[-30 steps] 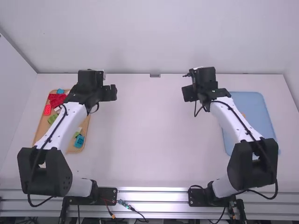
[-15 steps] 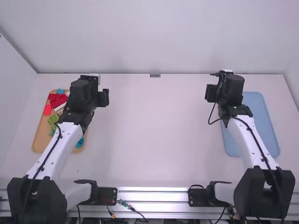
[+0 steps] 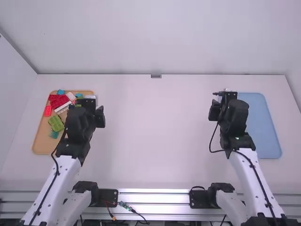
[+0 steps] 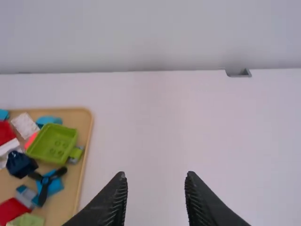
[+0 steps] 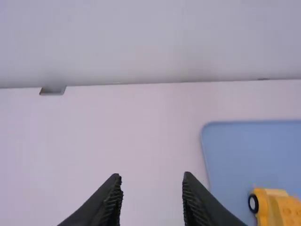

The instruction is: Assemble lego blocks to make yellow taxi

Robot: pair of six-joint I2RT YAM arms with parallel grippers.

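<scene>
Near the desk's (image 3: 155,150) right edge, yellow taxi (image 5: 275,209) on blue tray (image 3: 268,148), inside its left edge; loose blocks (image 3: 56,123) on tan tray (image 3: 41,144), desk's left; your left tool (image 3: 85,111) and right tool (image 3: 229,107) both released, empty.

Taxi (image 5: 277,207) yellow; right tray (image 5: 225,150) blue; left tray (image 4: 84,136) tan; bowl-like block (image 4: 52,143) lime.

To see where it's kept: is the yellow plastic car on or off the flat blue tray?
On: the yellow plastic car sits inside the edge of the flat blue tray.
</scene>
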